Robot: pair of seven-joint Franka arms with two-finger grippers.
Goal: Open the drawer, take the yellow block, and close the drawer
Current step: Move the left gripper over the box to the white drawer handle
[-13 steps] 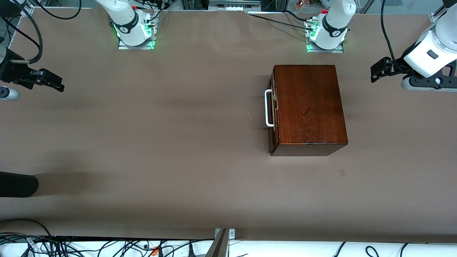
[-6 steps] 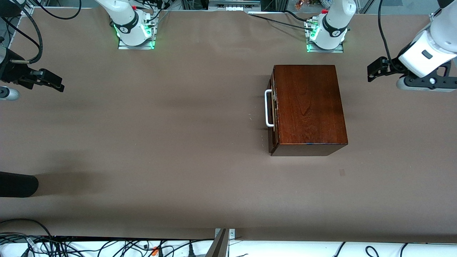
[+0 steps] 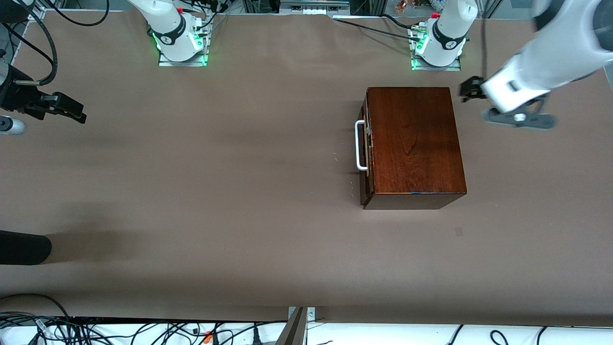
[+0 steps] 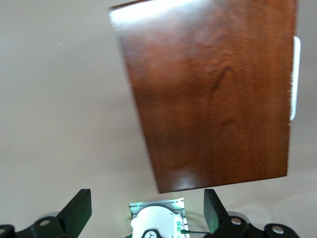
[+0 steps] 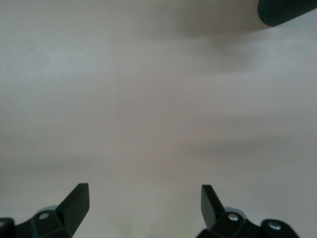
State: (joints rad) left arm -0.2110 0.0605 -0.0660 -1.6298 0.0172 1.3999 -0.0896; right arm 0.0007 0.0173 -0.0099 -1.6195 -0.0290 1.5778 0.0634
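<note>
While the drawer (image 3: pixel 365 155) sits shut in the dark wooden box (image 3: pixel 414 143), its white handle (image 3: pixel 359 145) faces the right arm's end of the table (image 3: pixel 215 191), with bare table in front of it. The yellow block cannot be seen. The left gripper (image 4: pixel 146 210) hangs in the air over the table just beside the box, at the left arm's end, fingers spread apart. The right gripper (image 5: pixel 143 206) waits over the table's right-arm end, fingers likewise apart, near a black cylinder (image 5: pixel 287 11).
</note>
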